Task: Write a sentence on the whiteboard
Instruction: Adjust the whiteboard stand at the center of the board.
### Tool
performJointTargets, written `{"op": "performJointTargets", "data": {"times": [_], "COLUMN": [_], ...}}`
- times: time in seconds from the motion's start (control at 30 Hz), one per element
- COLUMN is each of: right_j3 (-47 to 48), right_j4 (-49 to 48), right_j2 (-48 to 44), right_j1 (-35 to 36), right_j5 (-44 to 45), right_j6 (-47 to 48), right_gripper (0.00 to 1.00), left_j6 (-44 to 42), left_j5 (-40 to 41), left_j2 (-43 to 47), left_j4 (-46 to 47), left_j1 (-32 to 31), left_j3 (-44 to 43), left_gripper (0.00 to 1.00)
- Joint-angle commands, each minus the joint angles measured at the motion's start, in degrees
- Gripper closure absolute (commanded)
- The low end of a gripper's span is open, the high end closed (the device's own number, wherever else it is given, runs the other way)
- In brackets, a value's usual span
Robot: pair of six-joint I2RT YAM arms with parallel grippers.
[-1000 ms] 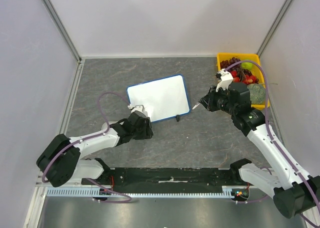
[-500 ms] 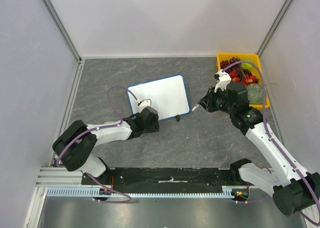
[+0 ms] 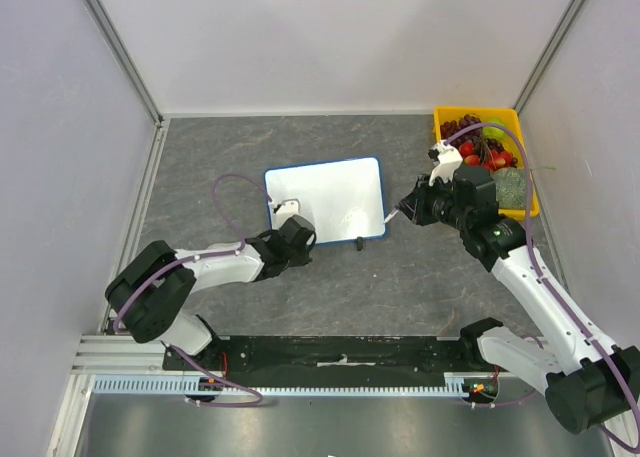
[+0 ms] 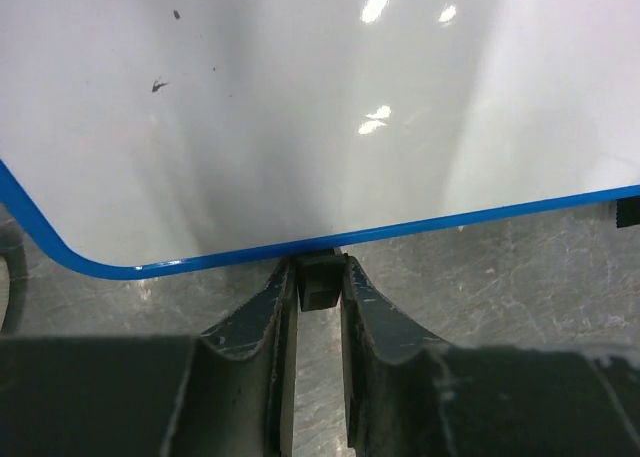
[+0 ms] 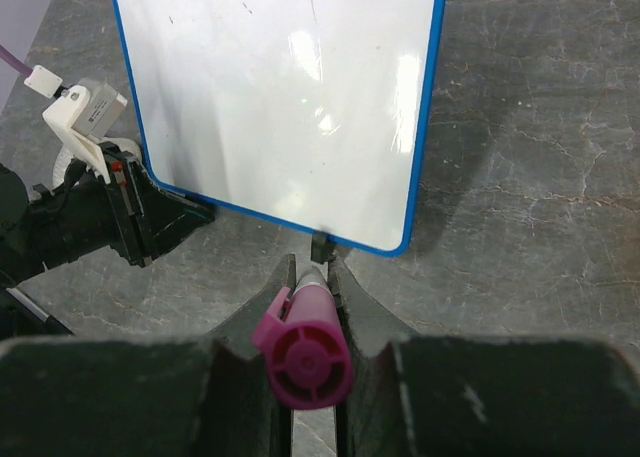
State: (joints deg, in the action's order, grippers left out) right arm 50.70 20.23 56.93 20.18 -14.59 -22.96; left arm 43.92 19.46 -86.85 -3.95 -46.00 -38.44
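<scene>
The whiteboard (image 3: 325,197) lies flat on the grey table, blue-rimmed and blank; no sentence shows on it. My left gripper (image 3: 299,223) is at its near edge, shut on a small black foot (image 4: 318,283) under the rim (image 4: 420,226). My right gripper (image 3: 405,205) hovers just right of the board, shut on a magenta marker (image 5: 305,352) whose tip points at the board's near right corner. From the right wrist the whiteboard (image 5: 280,97) fills the upper view, with another black foot (image 5: 322,245) just beyond my right gripper (image 5: 313,272).
A yellow bin (image 3: 475,111) of grapes and other fruit stands at the back right, close behind my right arm. Pale walls close in the table on the left, back and right. A purple cable loops over the table beside the left arm.
The left jaws have closed on the board's foot. The whiteboard has turned from tilted to nearly square and shifted slightly right. The right arm has barely moved.
</scene>
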Motion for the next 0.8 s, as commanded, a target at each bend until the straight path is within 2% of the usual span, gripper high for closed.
{"op": "performJointTargets", "data": {"times": [0.0, 0.27, 0.47, 0.6, 0.77], "right_j3": [-0.1, -0.3, -0.1, -0.2, -0.2], "right_j4": [-1.9, -1.2, -1.3, -1.3, -1.3], "right_j2": [-1.6, -3.6, -3.2, -3.1, -3.0], "right_j1": [-0.2, -0.3, -0.3, -0.2, -0.3], "right_j5": [-0.8, -0.7, -2.6, -2.6, -3.1], "right_j6": [-0.3, -1.0, -1.6, -1.6, -1.6], "right_gripper": [1.00, 1.00, 1.00, 1.00, 1.00], "left_j6": [1.8, 10.3, 20.3, 25.4, 27.6], "left_j5": [-2.7, -1.6, -2.1, -2.1, -1.5], "left_j2": [0.9, 6.5, 9.0, 9.4, 6.4], "left_j4": [-11.7, -21.5, -26.3, -26.9, -28.3], "left_j1": [-2.4, -12.3, -20.4, -24.4, -27.5], "left_j3": [3.7, 4.8, 5.4, 5.9, 3.9], "left_gripper": [0.94, 0.96, 0.96, 0.94, 0.90]}}
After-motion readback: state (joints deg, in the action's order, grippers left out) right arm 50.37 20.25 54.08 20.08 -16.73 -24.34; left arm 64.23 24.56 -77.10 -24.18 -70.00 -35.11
